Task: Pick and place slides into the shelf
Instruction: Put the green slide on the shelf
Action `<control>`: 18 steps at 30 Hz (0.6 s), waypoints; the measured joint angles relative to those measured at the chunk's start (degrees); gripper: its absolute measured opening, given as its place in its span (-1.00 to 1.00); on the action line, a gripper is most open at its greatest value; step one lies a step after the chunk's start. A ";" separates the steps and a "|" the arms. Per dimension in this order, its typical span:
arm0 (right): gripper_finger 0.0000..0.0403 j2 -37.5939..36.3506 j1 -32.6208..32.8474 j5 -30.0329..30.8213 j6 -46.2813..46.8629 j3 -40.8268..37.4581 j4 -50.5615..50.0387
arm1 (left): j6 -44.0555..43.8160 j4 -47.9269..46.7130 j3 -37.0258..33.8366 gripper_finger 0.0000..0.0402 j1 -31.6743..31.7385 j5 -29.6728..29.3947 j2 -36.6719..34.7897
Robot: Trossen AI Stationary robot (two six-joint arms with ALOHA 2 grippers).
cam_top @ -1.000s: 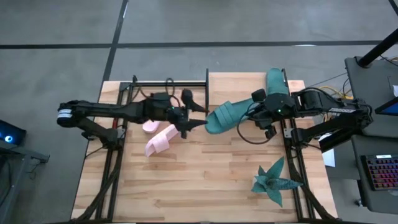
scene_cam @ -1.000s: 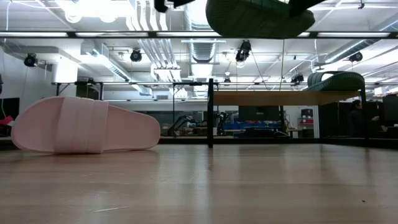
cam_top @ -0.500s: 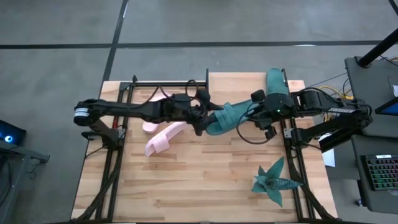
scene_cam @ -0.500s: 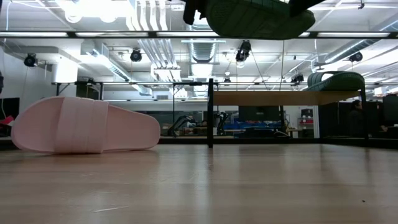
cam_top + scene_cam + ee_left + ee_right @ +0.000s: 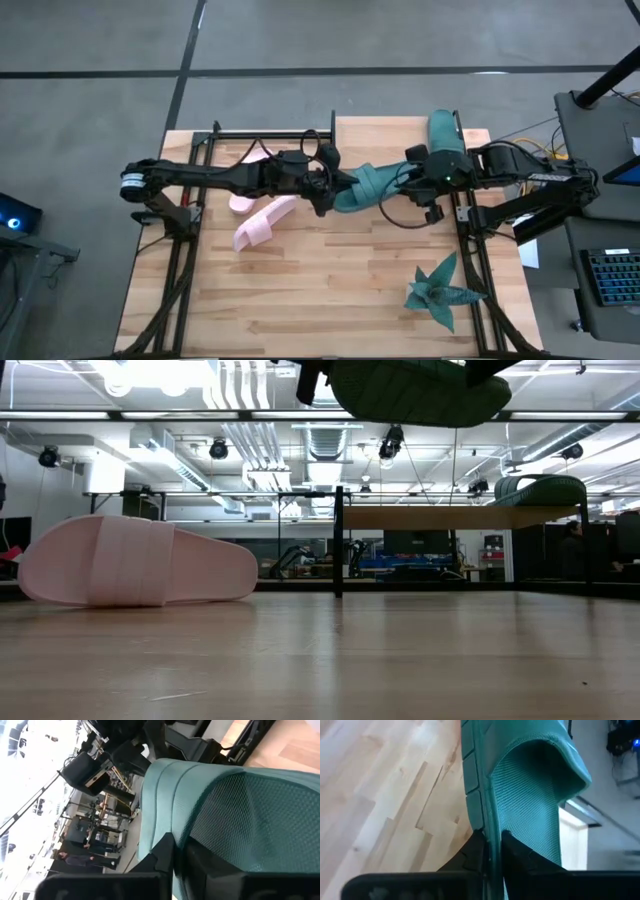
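A dark teal slide (image 5: 365, 185) hangs high over the table's middle, its sole (image 5: 415, 390) showing in the low view. My left gripper (image 5: 335, 190) is shut on its left end and my right gripper (image 5: 402, 185) on its right end. A second teal slide (image 5: 445, 130) lies sole-down on the shelf (image 5: 455, 518) at the far right. Two pink slides (image 5: 255, 225) (image 5: 240, 203) rest on the tabletop at the left, one of them (image 5: 135, 560) flat on its sole. My left gripper pinches an edge at the slide's left end (image 5: 172, 827) between its two fingers, one on the smooth outer face, the other on the mesh-lined side. The fingers come level from the table's left. The slide is lifted clear. My right gripper pinches the slide's edge (image 5: 487, 822) beside the strap, one finger on the grooved sole side, the other on the mesh-lined inside. The fingers come slanting steeply down from the table's right. The slide hangs clear of the table between both grippers.
A teal spiky star-shaped plant (image 5: 440, 290) sits near the table's right front. Black frame rails (image 5: 185, 260) run along the table's left and right sides. The shelf's black post (image 5: 338, 540) stands at mid-table, far side. Bare wood lies across the near half.
My left gripper has gone toward the table's right edge up to the teal slide's left end, then shut and taken hold of it. The slide stays lifted in my right gripper.
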 joint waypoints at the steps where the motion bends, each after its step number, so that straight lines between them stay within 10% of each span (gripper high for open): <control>1: -0.79 0.00 0.00 0.32 1.16 0.08 -0.05 | -0.09 -0.01 0.00 -0.98 0.03 -0.12 0.00; 18: -0.29 -4.73 0.00 11.98 12.90 3.58 -6.29 | -0.24 3.79 0.01 -1.00 -0.08 -15.76 -0.07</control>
